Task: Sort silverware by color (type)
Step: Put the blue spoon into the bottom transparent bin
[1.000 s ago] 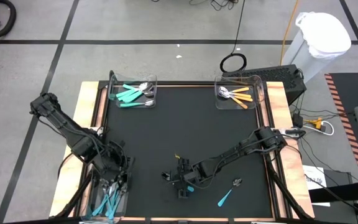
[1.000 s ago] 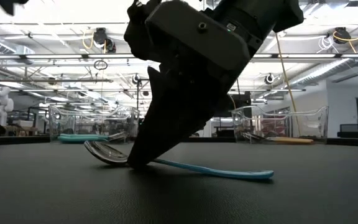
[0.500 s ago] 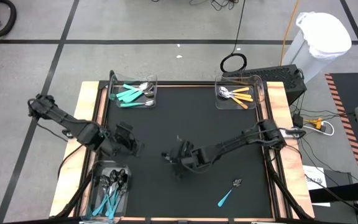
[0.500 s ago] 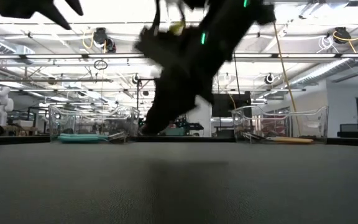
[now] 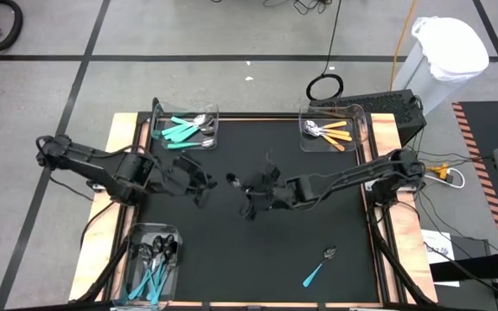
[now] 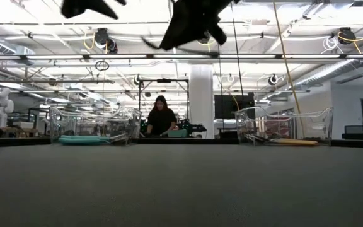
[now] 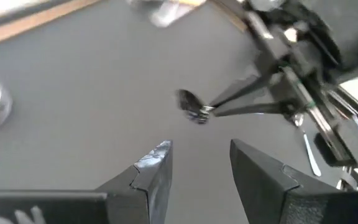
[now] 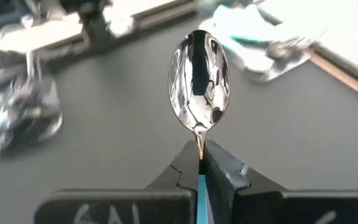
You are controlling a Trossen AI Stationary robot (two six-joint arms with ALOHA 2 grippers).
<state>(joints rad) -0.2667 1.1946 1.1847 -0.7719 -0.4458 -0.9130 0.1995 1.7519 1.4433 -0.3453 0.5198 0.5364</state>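
Note:
My right gripper (image 5: 251, 187) hangs over the middle of the black table, shut on a teal-handled spoon whose shiny bowl (image 8: 199, 81) sticks out past the fingertips. My left gripper (image 5: 201, 178) is open just to the left of it. Its fingers point at the spoon's bowl (image 7: 190, 103), with a gap between them and it. Another teal-handled piece (image 5: 316, 269) lies flat on the table near the front right. In the low view both grippers are at the top, the left gripper (image 6: 90, 6) and the right gripper (image 6: 191, 22). My right gripper pinches the spoon's thin neck (image 8: 199, 144) between its two fingertips, just behind the bowl. The teal handle (image 8: 199, 198) runs back between the fingers, in line with them. The spoon is lifted clear of the table, with its bowl pointing toward the left gripper.
A clear bin of teal silverware (image 5: 184, 130) stands at the far left. Another with orange-handled pieces (image 5: 328, 132) stands at the far right. A third bin (image 5: 152, 263) with teal spoons sits at the near left. A person (image 6: 161, 116) sits beyond the table.
My right gripper has taken the teal spoon off the table near the front. It has lifted the spoon clear and carried it up and toward the far edge. My left gripper has risen out of the near-left bin, swung toward the table's middle and rolled.

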